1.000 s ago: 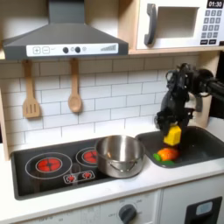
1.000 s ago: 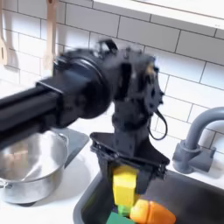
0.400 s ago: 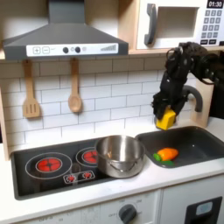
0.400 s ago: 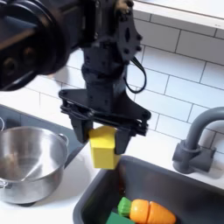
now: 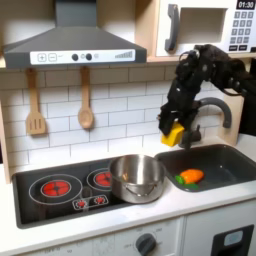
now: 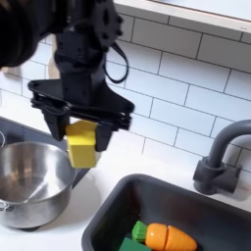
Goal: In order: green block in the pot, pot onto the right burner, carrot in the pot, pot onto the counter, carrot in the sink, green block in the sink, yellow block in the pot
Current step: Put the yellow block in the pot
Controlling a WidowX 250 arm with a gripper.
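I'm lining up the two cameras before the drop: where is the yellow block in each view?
First exterior view: the yellow block is held in the gripper, right of centre, above the sink's left end.
Second exterior view: the yellow block is left of centre, above the pot's right rim.
Shared landmark: the carrot in the sink.

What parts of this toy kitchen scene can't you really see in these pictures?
- Green block in the sink: cut off by the second exterior view's bottom edge, in front of the carrot.
- Pot inside: too small in the first exterior view.
- Hand fingertips: blurred, holding the yellow block.
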